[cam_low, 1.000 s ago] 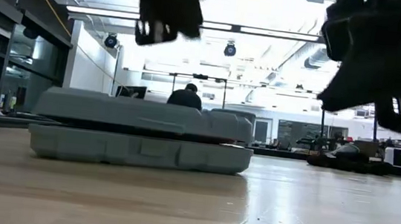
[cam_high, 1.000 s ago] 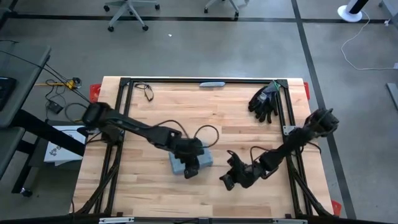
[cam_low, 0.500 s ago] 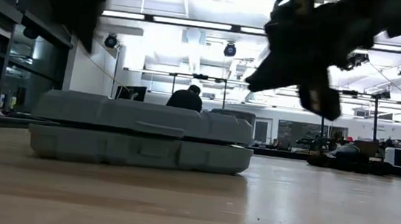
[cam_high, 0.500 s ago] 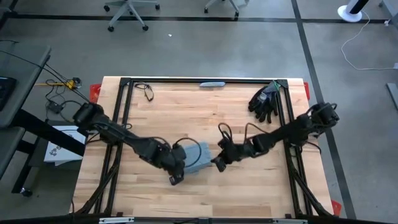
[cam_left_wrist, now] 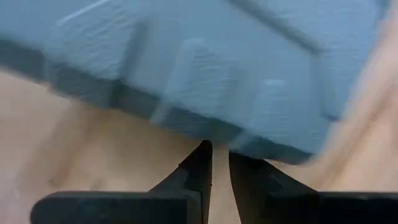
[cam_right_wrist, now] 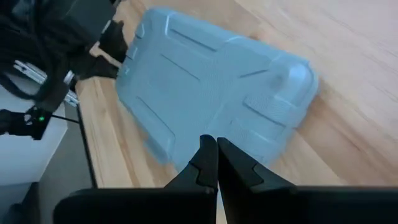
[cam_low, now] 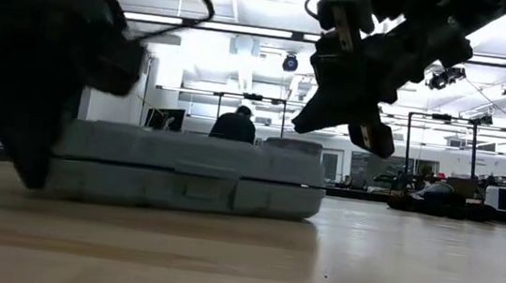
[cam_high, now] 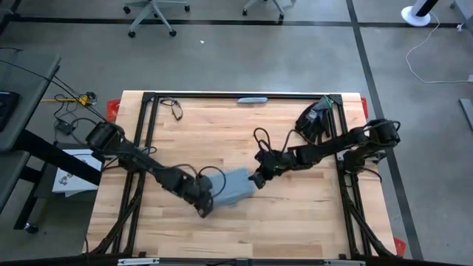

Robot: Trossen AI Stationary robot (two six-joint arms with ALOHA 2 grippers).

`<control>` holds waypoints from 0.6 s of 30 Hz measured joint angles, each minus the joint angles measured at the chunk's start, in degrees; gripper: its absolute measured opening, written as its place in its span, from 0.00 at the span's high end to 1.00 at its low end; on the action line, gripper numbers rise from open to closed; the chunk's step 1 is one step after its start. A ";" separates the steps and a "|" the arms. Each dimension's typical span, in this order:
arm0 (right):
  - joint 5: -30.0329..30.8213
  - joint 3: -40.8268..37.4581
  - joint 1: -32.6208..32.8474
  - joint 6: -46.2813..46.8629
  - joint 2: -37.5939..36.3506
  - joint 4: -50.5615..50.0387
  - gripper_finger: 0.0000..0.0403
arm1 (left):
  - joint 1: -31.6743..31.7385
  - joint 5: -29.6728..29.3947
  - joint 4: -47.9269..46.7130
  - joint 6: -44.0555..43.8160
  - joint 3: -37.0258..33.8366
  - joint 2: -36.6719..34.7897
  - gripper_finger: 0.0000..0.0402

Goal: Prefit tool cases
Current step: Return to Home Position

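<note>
Toward the near middle of the table (cam_high: 310, 218), your grey-blue tool case (cam_high: 235, 185) lay flat with its lid down, turned a little askew to the table's edges. From table height the two halves met along one even seam, so I judged it closed, though you could not tell from these views whether any latch had caught.

Your left gripper (cam_high: 205, 209) sat low at the case's near left corner. Its fingers (cam_left_wrist: 200, 171) were drawn almost together with only a sliver between them, and they gripped nothing. Whether they touched the case wall I could not tell. Your right gripper (cam_high: 256, 179) hung over the case's right end, lifted clear of the lid, with its fingers (cam_right_wrist: 207, 155) pinched together on nothing.

That fits a finished closing. Both tools were empty and pulled in narrow, I think because pressing a lid down needs a blunt tip, not a grasp. With nothing left in either one, you looked free to send both arms home. The left one would need to rise first, to avoid nudging the case.

A pair of black gloves (cam_high: 312, 122) lay at the far right corner, well apart from the work.
</note>
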 joint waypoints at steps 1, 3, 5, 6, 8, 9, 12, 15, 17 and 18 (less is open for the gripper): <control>0.00 0.00 -0.14 -0.08 0.00 -0.20 1.00 | 1.39 0.17 0.75 0.17 -0.71 0.02 0.88; -0.01 0.00 -0.19 -0.08 0.00 -0.82 1.00 | 4.13 0.72 1.62 1.93 -1.37 0.00 0.88; 0.01 -0.02 -0.19 -0.11 0.02 -1.07 1.00 | 6.93 1.86 3.05 5.43 -1.52 0.00 0.88; 0.07 -0.02 -0.17 -0.11 0.02 -1.41 1.00 | 8.29 2.46 3.59 7.29 -1.52 0.00 0.88; 0.61 -0.02 -0.17 -0.09 0.04 -2.65 1.00 | 10.82 2.50 4.60 9.91 -1.52 0.00 0.88; 1.05 -0.04 -0.17 -0.09 0.07 -3.33 1.00 | 12.06 2.53 5.12 10.81 -1.52 0.00 0.88; 1.81 -0.04 -0.28 -0.07 0.16 -5.09 1.00 | 15.15 3.66 7.11 13.04 -1.52 0.00 0.88; 3.11 -0.09 -0.28 0.32 0.37 -6.49 1.00 | 17.08 4.91 9.71 14.87 -1.52 0.00 0.88; 4.35 -0.11 -0.26 1.32 0.21 -5.87 1.00 | 17.83 6.60 9.91 15.38 -1.47 0.00 0.88; 4.62 -0.15 -0.26 1.81 -0.34 -5.36 1.00 | 18.09 7.68 9.80 15.38 -1.47 0.00 0.88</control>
